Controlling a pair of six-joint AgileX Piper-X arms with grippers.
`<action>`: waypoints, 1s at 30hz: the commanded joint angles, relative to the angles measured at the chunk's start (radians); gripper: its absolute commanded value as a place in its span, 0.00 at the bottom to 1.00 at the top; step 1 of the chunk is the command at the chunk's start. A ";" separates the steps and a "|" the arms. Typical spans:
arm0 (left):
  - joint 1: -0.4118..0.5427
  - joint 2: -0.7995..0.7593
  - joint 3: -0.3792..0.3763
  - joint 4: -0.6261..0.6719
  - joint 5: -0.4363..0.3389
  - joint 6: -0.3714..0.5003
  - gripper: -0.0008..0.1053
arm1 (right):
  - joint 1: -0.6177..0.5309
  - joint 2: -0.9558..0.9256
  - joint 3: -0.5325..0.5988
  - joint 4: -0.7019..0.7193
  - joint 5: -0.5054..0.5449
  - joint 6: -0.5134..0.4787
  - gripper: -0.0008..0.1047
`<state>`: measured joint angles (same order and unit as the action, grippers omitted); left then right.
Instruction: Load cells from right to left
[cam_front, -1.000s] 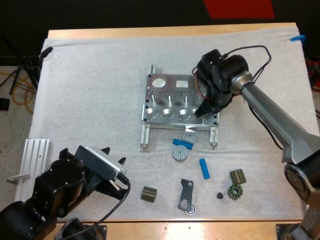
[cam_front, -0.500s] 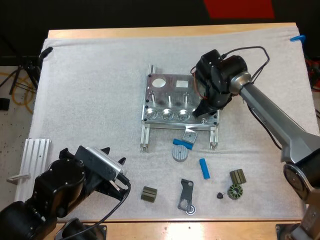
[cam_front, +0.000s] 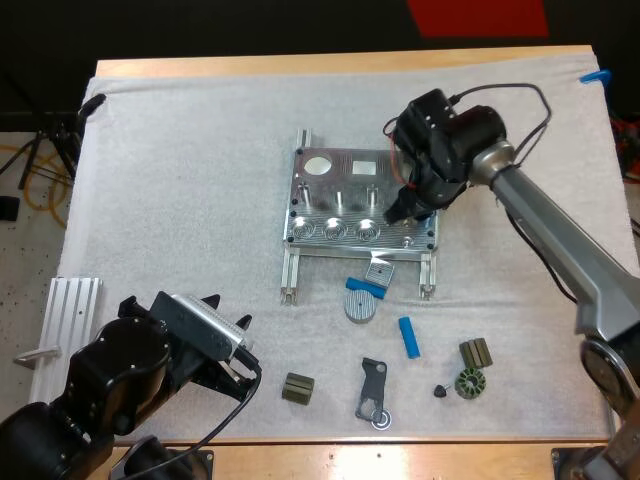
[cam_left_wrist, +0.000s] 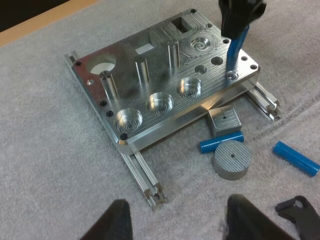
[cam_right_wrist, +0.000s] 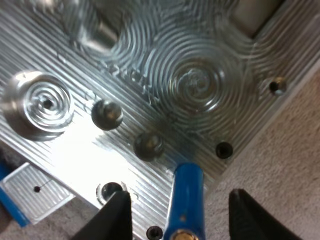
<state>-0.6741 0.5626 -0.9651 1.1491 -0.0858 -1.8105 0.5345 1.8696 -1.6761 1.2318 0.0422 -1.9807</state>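
The metal fixture (cam_front: 345, 205) lies mid-mat. My right gripper (cam_front: 402, 210) hangs over its right front corner, open around a blue cylinder (cam_right_wrist: 186, 197) that stands on the fixture. From the left wrist view, the cylinder's (cam_left_wrist: 235, 47) lower end meets a small hole near the corner of the fixture (cam_left_wrist: 150, 75), under the right gripper (cam_left_wrist: 241, 12). A second blue cylinder (cam_front: 408, 337) lies loose on the mat. A third (cam_front: 365, 288) rests against a grey disc (cam_front: 360, 306). My left gripper (cam_front: 245, 345) is open at the front left, holding nothing.
A small metal block (cam_front: 380, 268) sits just in front of the fixture. Dark parts lie along the front: a block (cam_front: 298, 388), a bracket (cam_front: 373, 390), a ribbed block (cam_front: 476, 352) and a round stator (cam_front: 468, 384). A white rail (cam_front: 70, 315) lies off the mat's left edge.
My right gripper has shifted slightly toward the far side along the fixture's right edge, having let go of the blue cylinder. The left arm and the loose parts have stayed put.
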 joint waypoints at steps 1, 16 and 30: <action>0.003 -0.004 -0.003 -0.010 0.000 -0.002 0.41 | -0.001 -0.041 -0.012 -0.007 -0.010 0.005 0.43; 0.003 -0.004 -0.003 -0.010 0.000 -0.002 0.41 | 0.001 -0.088 -0.008 0.034 -0.145 0.117 0.43; 0.003 -0.004 -0.003 -0.010 0.000 -0.002 0.41 | 0.001 -0.024 -0.008 0.062 -0.129 0.131 0.43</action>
<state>-0.6741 0.5626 -0.9651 1.1491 -0.0858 -1.8105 0.5345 1.8483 -1.6784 1.2851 -0.0829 -1.8570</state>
